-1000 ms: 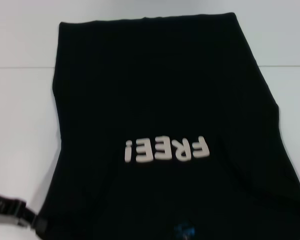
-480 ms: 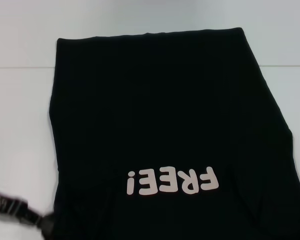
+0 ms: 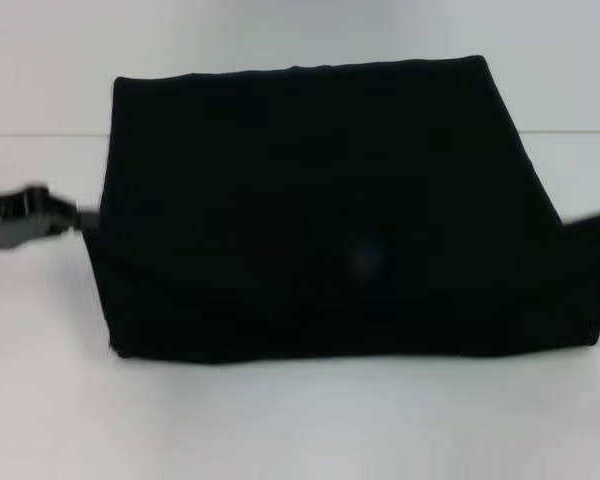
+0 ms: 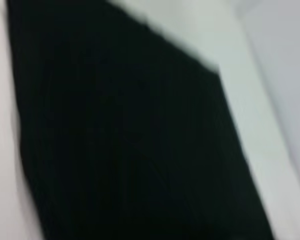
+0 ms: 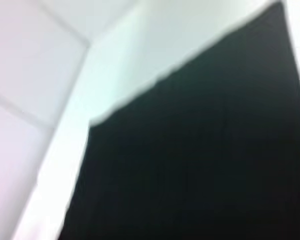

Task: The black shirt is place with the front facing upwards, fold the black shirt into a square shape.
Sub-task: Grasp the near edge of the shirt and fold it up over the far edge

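Black shirt (image 3: 310, 200) folded; only head view shows left claw (image 3: 25, 215)

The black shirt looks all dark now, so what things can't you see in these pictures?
- The large black cloth T-shirt: its print is out of sight in the head view, where only plain black cloth shows.
- Left gripper: blurred at the shirt's left edge in the head view, fingers unreadable.
- Right gripper: cut off by the head view's right edge; only a dark blur near the shirt.
- Both wrist views: only blurred black cloth and white table.
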Tool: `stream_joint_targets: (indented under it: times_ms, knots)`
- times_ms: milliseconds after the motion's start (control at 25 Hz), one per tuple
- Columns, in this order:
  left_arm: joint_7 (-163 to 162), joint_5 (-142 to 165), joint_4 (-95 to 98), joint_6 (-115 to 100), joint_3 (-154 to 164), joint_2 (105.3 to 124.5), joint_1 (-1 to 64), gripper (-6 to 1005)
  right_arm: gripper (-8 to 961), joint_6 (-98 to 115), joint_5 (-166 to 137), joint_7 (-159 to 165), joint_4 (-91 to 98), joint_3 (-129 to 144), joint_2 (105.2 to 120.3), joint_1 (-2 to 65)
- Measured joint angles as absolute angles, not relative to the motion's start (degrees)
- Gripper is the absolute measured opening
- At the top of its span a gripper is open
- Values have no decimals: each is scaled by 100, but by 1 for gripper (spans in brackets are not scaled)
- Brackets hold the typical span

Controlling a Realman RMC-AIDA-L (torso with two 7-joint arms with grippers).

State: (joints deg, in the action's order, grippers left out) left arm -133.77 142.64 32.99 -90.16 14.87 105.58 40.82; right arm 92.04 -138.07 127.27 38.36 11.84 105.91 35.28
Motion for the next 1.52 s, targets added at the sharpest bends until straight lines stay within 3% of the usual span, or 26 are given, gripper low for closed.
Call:
stream_joint_targets:
  times_ms: [160,520,840,1280,1520]
  knots:
    - [-13268,13754,3091,-8398,1410,10632,3994,25,56,8396,-13199,12435,3350,1254,10687,3657]
    - [-12843,13361,2951,-7193,1448,11027,4080,27,56,7045,-13028,11799,3125,1346,11109,4005]
    - [-12677,13169,2949,-6679,1463,11136,4311,28,57,6720,-12631,11579,3113,1355,11111,4086]
    - [-12057,13147,2945,-4890,1460,11856,4484,30,58,4897,-12610,11263,2544,2208,11422,4271]
    - [-11940,13147,2945,-4662,1507,11919,4485,31,58,4975,-12444,11182,2604,2219,11444,4202]
